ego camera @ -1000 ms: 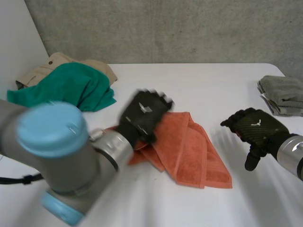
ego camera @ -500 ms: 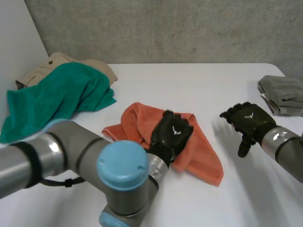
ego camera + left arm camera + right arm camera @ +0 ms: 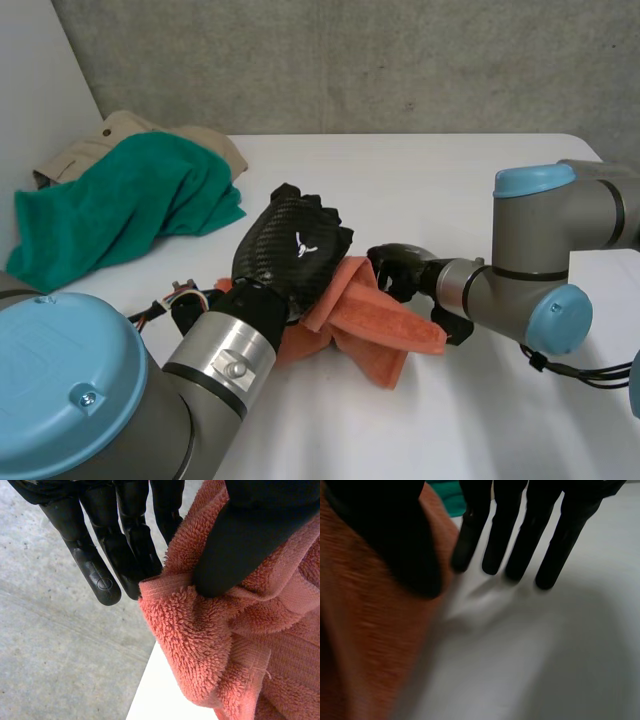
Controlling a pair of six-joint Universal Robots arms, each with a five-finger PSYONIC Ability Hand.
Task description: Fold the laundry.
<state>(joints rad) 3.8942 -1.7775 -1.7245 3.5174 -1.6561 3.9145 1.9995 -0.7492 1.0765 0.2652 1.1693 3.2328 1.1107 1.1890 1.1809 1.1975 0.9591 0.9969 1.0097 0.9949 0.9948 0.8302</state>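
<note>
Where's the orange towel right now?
Head view: the orange towel is bunched at the middle front of the table, between the hands; the left hand pinches one edge and the right hand is at its right side.

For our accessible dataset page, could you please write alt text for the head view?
Two robot arms work on a crumpled orange towel on a white table: the left hand grips one end, the right hand is at the opposite edge. A green towel lies over a beige garment at the far left.
</note>
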